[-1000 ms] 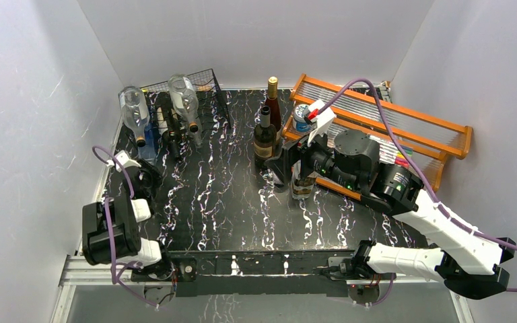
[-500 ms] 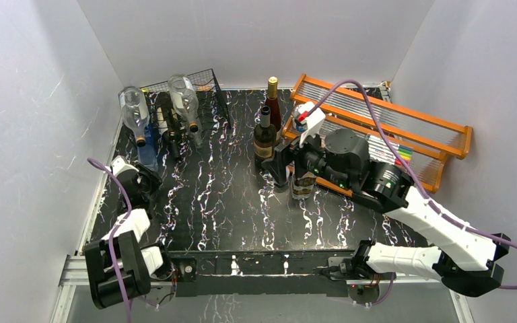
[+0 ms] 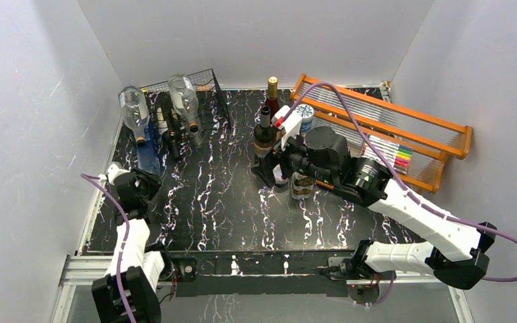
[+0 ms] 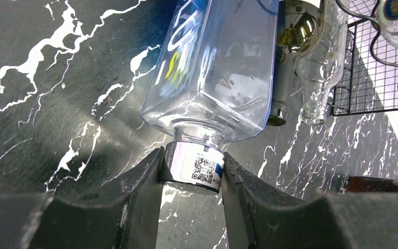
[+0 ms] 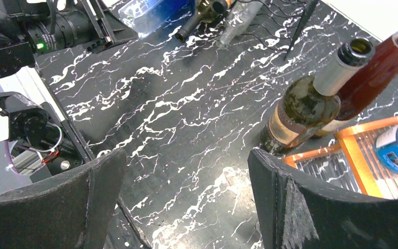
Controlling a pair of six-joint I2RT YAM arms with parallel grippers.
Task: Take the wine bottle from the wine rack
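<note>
The black wire wine rack (image 3: 195, 91) stands at the back left with several bottles lying in it, necks toward me. A clear, blue-tinted square bottle (image 3: 149, 149) lies at its left front. In the left wrist view this bottle (image 4: 212, 67) fills the top, and my left gripper (image 4: 193, 171) is shut on its silver cap (image 4: 199, 167). The rack's grid (image 4: 373, 83) shows at the right. In the top view my left gripper (image 3: 138, 183) sits just in front of the bottle. My right gripper (image 3: 272, 173) is open and empty above the table middle, with its jaws wide apart in the right wrist view (image 5: 186, 192).
Two upright wine bottles, one dark (image 3: 264, 134) and one red-brown (image 3: 272, 101), stand at the back middle. They also show in the right wrist view (image 5: 306, 109). An orange wooden shelf (image 3: 444, 128) is at the back right, with a small bottle (image 3: 302, 185) in front of it. White walls enclose the table.
My left arm has folded down toward the near edge, its gripper drawing slightly nearer while on the bottle cap. My right arm has swung left, away from the orange shelf.
</note>
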